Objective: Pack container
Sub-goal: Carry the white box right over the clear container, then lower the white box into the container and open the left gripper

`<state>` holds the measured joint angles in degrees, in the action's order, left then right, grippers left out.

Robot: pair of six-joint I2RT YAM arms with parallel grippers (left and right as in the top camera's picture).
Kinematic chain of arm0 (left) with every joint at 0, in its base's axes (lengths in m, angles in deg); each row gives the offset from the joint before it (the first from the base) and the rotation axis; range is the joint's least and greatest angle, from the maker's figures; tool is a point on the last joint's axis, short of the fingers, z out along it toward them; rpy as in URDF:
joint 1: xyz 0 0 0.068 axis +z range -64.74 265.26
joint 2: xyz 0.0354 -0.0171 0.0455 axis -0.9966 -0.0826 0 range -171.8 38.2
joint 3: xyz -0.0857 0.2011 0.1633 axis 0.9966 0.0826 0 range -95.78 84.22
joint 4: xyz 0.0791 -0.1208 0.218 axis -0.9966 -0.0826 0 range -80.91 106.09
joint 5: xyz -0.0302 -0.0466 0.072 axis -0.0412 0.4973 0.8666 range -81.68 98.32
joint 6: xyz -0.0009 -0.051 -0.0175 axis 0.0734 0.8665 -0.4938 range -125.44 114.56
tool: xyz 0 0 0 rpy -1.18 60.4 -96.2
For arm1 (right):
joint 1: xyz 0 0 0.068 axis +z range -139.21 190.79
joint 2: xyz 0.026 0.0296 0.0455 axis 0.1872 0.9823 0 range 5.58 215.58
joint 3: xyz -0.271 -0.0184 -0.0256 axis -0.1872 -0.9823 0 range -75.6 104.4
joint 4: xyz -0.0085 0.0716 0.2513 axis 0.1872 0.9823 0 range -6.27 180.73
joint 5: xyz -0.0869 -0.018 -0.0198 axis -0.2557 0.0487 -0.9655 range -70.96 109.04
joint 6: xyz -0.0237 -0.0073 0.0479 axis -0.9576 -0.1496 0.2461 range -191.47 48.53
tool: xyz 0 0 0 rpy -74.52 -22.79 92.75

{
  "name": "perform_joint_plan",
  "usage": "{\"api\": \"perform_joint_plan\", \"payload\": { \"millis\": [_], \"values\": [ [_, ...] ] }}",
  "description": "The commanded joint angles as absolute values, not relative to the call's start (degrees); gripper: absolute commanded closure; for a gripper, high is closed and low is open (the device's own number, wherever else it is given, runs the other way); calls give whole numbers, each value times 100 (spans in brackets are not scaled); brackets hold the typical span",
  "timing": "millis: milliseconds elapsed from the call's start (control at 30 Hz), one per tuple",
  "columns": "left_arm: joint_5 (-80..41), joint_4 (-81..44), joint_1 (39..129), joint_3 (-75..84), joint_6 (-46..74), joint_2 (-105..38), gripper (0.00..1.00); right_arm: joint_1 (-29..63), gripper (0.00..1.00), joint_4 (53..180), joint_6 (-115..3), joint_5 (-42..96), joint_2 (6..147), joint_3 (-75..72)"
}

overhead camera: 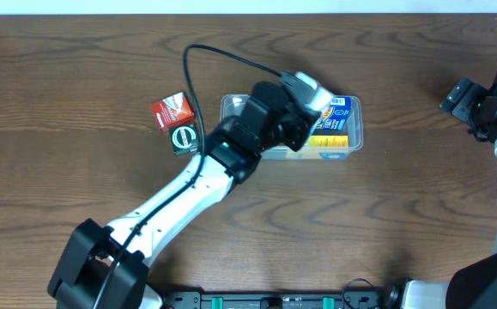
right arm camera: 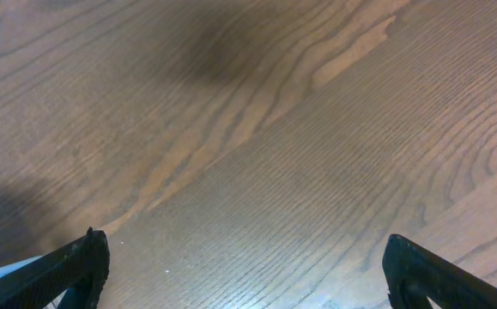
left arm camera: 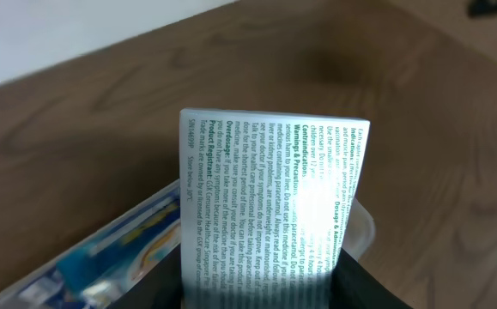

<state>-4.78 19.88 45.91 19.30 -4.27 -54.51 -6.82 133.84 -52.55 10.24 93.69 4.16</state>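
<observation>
**Left hand held a white box over the container; right hand idle and released**

We took the container (overhead camera: 356,129) as our landmark and read everything from its left side across to its right.

Just off its left end sat two small boxes, touching each other: a red box (overhead camera: 172,109) and, on the nearer side of it, a green box (overhead camera: 184,137). Both lay on the wooden counter (overhead camera: 420,215), outside the container.

The left arm reached in diagonally from the near left and covered most of the container's left and middle parts. The left hand (overhead camera: 302,110) hung directly above it, clenched on a white box (left arm camera: 274,206) covered in fine printed text. In the left wrist view that box stood between the dark fingers (left arm camera: 381,283), with the container's clear rim showing on either side of it. We could not tell whether the white box touched the container's floor.

Inside the container, at its right end, lay a blue and yellow box (overhead camera: 332,129).

Well to the right of the container, the right hand (right arm camera: 248,275) hovered over bare wood, its fingers spread wide and gripping nothing.
</observation>
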Motion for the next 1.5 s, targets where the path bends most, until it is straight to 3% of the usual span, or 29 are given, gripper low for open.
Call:
{"api": "perform_joint_plan", "payload": {
  "millis": [0,400,800,1467],
  "values": [
    [-406,2117,4444,1770,-1504,-5429,58,-715,1,13391,-5179,983,9367,458],
    [-408,2523,4392,1770,-2765,-5608,58,-715,1,13391,-5179,983,9367,458],
    [-404,2644,4143,1770,-5631,-6203,73,-715,1,13391,-5179,983,9367,458],
    [477,4132,4114,1770,-5987,-6931,76,-715,1,13391,-5179,985,9367,458]
  ]
}}
